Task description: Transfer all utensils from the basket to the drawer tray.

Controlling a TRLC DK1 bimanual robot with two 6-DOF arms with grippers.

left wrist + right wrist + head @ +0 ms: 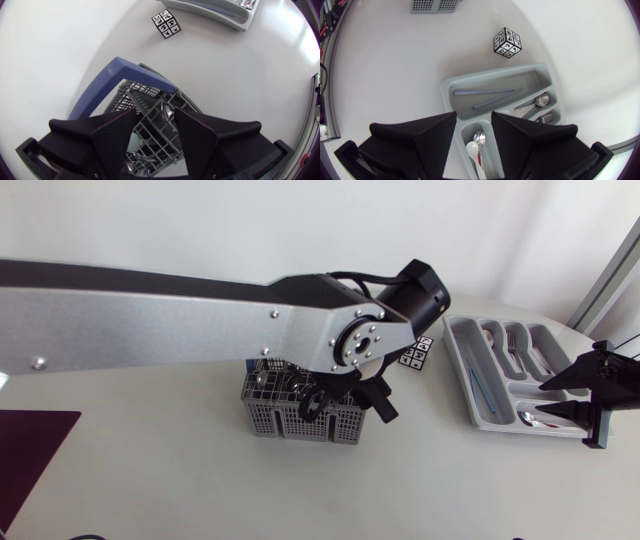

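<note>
Pick step. Our left gripper (156,114), fingers spread, hangs over the cutlery basket (150,91) (mid-table). Next we should descend and pinch 1 utensil (168,113). Our right gripper (474,116), spread and empty, hangs over the drawer tray (490,76).

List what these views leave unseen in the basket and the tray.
What remains in the basket: in the head view the left arm covers most of it. In the left wrist view the left gripper hides the nearest cells, so the utensils cannot be counted.
Near end of the tray: in the right wrist view the right gripper covers it.
</note>
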